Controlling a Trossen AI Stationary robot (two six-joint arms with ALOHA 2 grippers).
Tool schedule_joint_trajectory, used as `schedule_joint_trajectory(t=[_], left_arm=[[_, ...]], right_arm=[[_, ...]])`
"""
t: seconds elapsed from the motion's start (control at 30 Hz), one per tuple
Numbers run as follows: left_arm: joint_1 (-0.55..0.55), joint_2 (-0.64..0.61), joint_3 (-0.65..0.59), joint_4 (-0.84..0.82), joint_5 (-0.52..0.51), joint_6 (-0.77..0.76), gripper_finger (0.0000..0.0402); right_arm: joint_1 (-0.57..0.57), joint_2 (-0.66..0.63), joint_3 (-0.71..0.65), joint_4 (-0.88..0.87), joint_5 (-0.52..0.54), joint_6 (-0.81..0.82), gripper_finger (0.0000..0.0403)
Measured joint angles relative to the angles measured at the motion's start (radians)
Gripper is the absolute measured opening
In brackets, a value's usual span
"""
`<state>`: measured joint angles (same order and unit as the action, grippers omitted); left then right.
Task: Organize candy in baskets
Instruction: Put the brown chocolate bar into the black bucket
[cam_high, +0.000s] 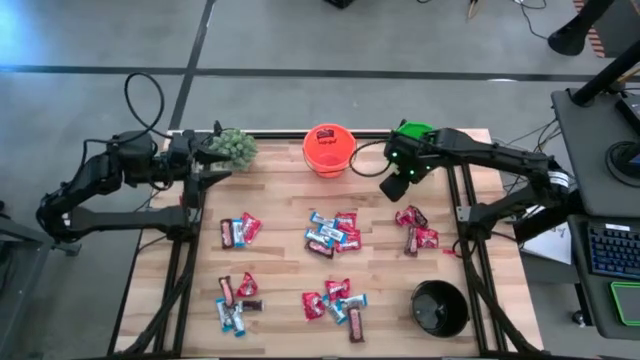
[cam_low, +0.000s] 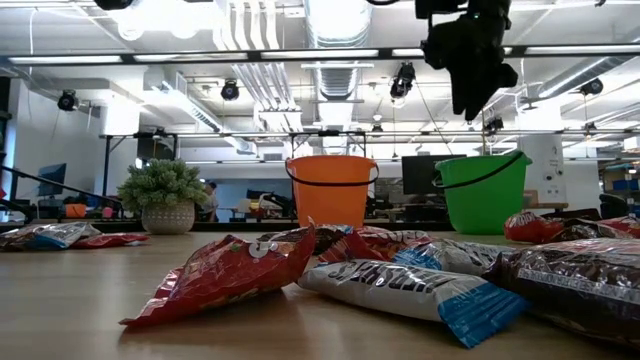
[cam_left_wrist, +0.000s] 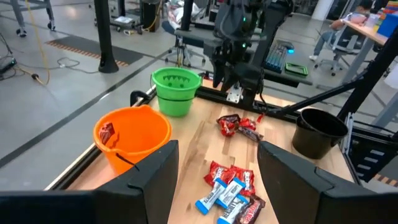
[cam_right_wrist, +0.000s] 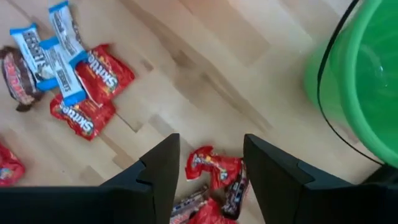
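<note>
The tabletop (cam_high: 280, 250) carries scattered candy (cam_high: 333, 232). The green pail (cam_high: 408, 133) sits partly under the right gripper (cam_high: 393, 187), which hangs spread and empty and may bump it when descending. The left gripper (cam_high: 207, 160) waits spread near the plant (cam_high: 234, 147).

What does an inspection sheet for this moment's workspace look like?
Surface: wooden table, largely bare.
Job's things: orange pail holds a red candy; green pail and black bowl look empty; candy piles remain out.
Clutter: potted plant.
Grippers: left tool open by the plant; right tool open beside the green pail.
Cables: black loops behind left arm.
Surroundings: workshop, desks, keyboard.
</note>
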<state>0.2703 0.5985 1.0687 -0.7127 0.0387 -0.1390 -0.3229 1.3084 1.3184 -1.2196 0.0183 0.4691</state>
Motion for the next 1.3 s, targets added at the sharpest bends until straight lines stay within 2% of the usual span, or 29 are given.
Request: schedule_joint_trajectory(t=[0.27,0.8,1.03,1.3], left_arm=[[0.0,-0.023,0.0,-0.036,0.0,0.001,0.0201],[0.0,0.012,-0.001,-0.054,-0.001,-0.003,0.0201],[0.0,0.022,-0.001,-0.048,-0.001,-0.02,0.0201],[0.0,0.014,-0.002,0.02,-0.001,-0.053,0.0201]], right_arm=[[0.055,0.053,0.036,-0.086,0.0,0.056,0.0185],[0.138,0.047,0.028,-0.219,0.01,0.151,0.0185],[0.156,0.024,-0.037,-0.242,0.009,0.168,0.0185],[0.162,-0.049,-0.199,-0.224,0.003,0.168,0.0185]])
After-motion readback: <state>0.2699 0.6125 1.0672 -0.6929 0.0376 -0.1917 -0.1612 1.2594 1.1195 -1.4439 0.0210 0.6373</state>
